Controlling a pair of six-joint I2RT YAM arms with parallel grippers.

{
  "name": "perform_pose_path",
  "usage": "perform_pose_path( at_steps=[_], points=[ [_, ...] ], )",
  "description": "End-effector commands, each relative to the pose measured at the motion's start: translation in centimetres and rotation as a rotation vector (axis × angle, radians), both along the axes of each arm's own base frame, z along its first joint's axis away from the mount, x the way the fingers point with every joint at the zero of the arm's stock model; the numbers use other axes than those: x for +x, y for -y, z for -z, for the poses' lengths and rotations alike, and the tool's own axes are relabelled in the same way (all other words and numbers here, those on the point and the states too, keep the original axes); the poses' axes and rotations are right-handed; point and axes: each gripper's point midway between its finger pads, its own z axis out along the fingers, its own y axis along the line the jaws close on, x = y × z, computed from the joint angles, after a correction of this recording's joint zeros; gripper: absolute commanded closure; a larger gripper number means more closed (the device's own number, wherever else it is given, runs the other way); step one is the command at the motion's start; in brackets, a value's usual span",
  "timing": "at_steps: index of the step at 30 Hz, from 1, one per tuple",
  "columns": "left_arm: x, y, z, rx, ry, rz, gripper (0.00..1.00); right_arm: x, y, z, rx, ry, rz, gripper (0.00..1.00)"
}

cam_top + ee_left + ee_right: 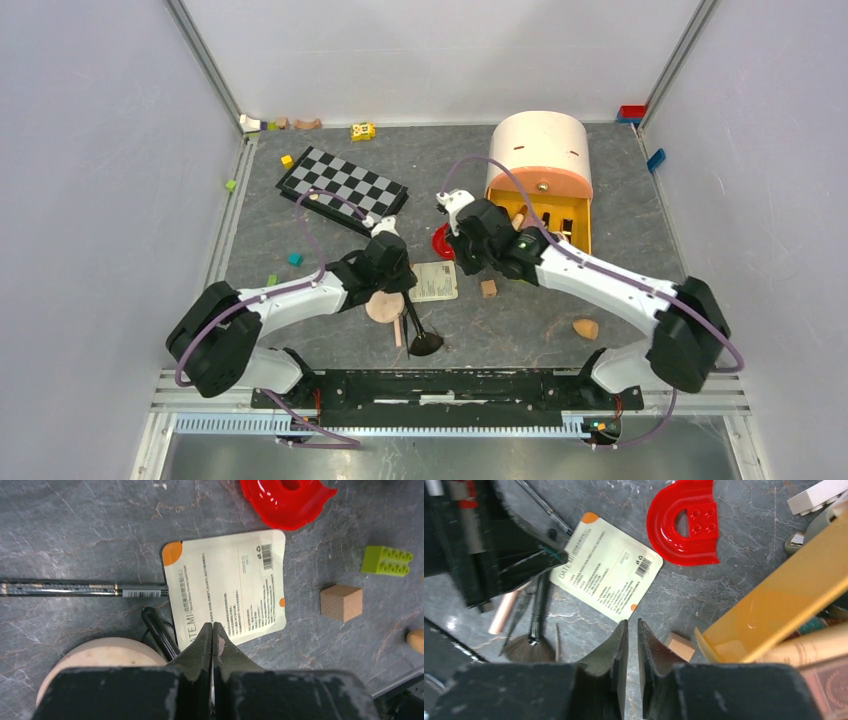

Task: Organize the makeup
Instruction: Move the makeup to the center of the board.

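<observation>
The left gripper (213, 634) has its fingers pressed flat together and holds nothing that I can see. Its tips hang over the near long edge of the sachet (230, 587); whether they touch it I cannot tell. The right gripper (632, 632) is all but closed, with a thin slit between the fingers, and is empty.

The sachet lies flat on the table, straight ahead of the left tips. Its long axis runs crosswise in front of them. It also lies ahead of the right gripper, but farther below it, so the left arm is the nearer. The yellow drawer (769, 605) sits just beside the right gripper, so I judge that any carry there favours the right arm.

By count, near the left gripper:
- one sachet
- one round compact (100, 655), just left of the fingers
- one black-gold tube (85, 589), lying crosswise with its end meeting the sachet's left edge
- one brush (531, 642) for certain, with thin stems beside it too tangled to count
- one pink stick (504, 614)

One sponge (586, 328) lies well apart, by the right arm's base.

Not makeup: one red piece (285, 500) beyond the sachet, and to its right one wooden cube (341, 602) and one green block (386, 561)
</observation>
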Motion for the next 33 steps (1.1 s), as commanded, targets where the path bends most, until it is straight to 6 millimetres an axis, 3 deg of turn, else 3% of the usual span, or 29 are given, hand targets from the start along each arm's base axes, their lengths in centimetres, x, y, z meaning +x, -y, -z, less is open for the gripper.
perform_pose_path(
  at_steps=[1, 6, 17, 26, 33],
  points=[
    [-0.7, 1.4, 0.1, -0.037, 0.006, 0.039, 0.97, 2.3, -0.9, 0.5, -0.079, 0.041, -0.012, 0.86],
    [-1.9, 2.3, 1.3, -0.029, -0.026, 0.057, 0.98, 3.4, -2.0, 2.9, -0.143, 0.007, -0.03, 0.91],
    [-4.5, 1.5, 3.7, -0.029, -0.085, 0.054, 0.98, 4.7, -2.7, 8.2, -0.242, -0.04, -0.036, 1.0],
    [-6.3, -1.6, 6.0, 0.038, -0.147, -0.02, 0.98, 6.1, -2.2, 10.4, -0.281, -0.057, 0.013, 1.0],
    [-6.8, -3.0, 5.4, 0.05, -0.134, -0.046, 0.98, 6.9, -1.4, 12.5, -0.287, -0.103, 0.04, 1.0]
  ],
)
